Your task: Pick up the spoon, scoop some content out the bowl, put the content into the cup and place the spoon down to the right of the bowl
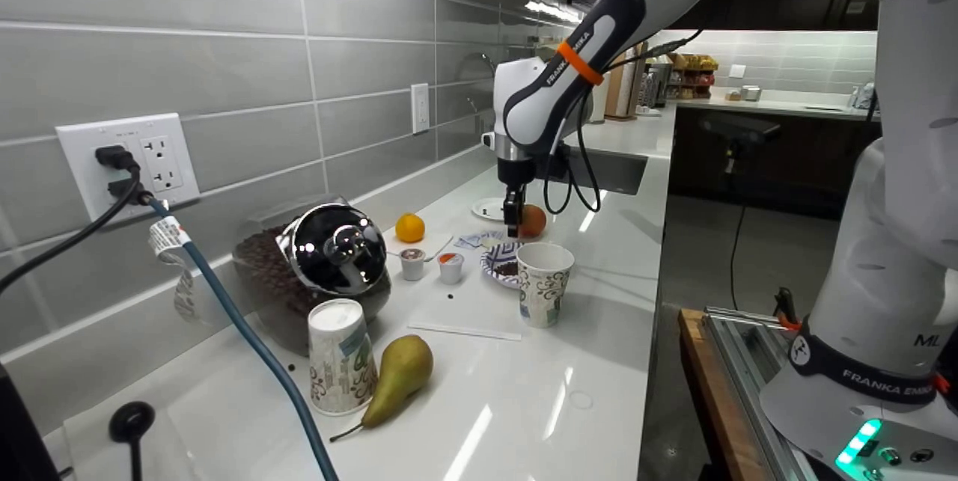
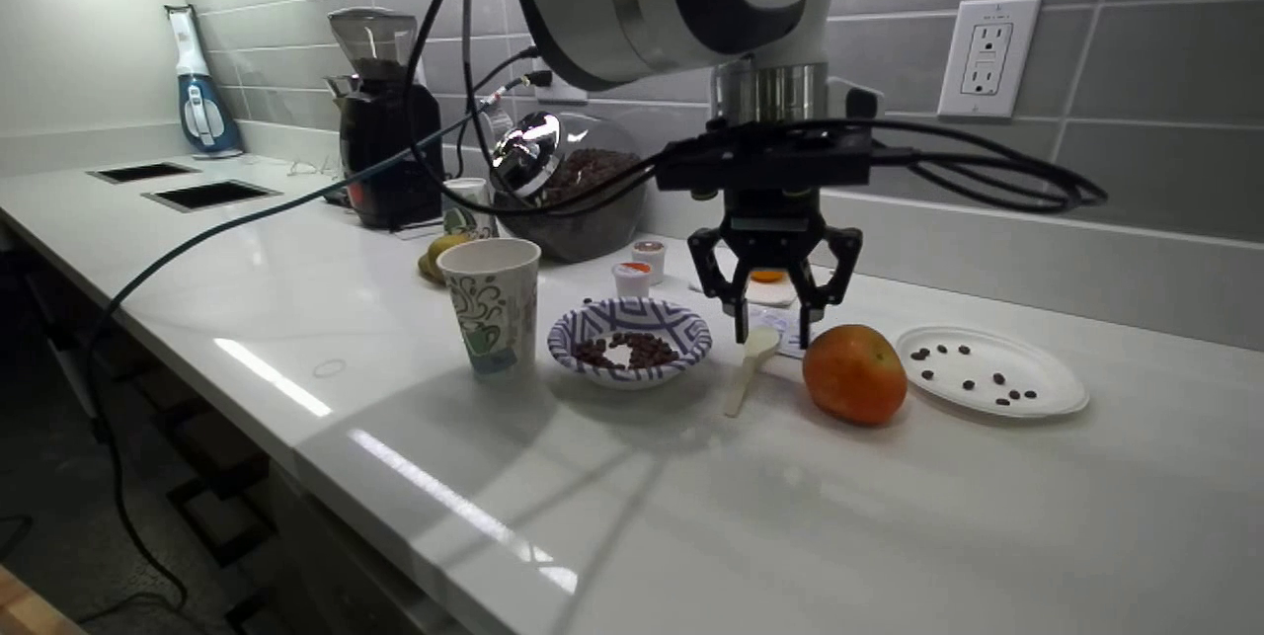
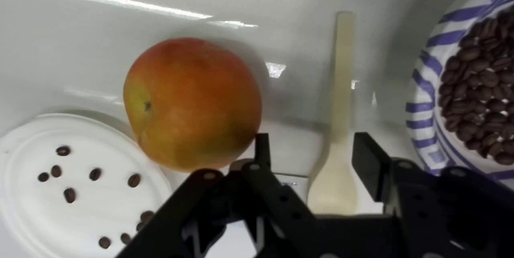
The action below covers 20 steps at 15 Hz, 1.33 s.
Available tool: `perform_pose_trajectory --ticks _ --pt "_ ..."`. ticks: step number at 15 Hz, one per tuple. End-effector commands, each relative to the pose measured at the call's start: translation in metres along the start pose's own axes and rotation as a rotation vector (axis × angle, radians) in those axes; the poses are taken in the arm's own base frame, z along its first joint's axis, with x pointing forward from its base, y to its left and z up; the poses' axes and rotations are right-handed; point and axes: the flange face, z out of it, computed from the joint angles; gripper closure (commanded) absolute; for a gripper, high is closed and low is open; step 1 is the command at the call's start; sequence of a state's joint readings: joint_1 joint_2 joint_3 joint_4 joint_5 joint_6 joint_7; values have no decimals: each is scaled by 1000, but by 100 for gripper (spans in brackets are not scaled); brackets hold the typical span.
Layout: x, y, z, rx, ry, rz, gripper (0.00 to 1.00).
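Desk: glossy white, streaked with reflected light.
Spoon: lies between the patterned bowl and a red-orange fruit.
Cup: stands upright beside the bowl.
White plate: beside the fruit.
Pear: beside an upturned cup.

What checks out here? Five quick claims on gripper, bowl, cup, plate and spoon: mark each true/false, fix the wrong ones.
1. The gripper is open, and the wrist view shows the spoon between its fingers. True.
2. The bowl, beside the cup, holds dark beans. True.
3. That cup is lying on its side. False: it stands upright, mouth up.
4. More dark beans lie on a white plate. True.
5. The spoon is standing in the cup. False: it lies outside, between the bowl and a red-orange fruit.
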State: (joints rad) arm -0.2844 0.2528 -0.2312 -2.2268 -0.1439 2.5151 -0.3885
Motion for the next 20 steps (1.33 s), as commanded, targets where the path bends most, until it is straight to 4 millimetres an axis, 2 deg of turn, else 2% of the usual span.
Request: perform_pose_trajectory --ticks 1,2,3,6,8,10,13,17,18,19,20 --pt "-27 9 -53 -10 62 -26 12" --pt "-31 10 -69 -17 97 -30 5" --pt "-37 10 -85 -19 122 -26 1" --pt "-61 -1 -126 56 118 62 0" --pt "-78 -16 -137 112 108 152 0" --pt "-97 -24 -151 139 140 246 0" --pt "-133 -33 -182 129 235 354 0" --pt "-177 -38 -241 14 304 534 0" --pt "-144 -27 -216 74 263 456 0" --pt "-153 -28 -228 63 283 468 0" --pt "-155 -29 -231 64 291 465 0"
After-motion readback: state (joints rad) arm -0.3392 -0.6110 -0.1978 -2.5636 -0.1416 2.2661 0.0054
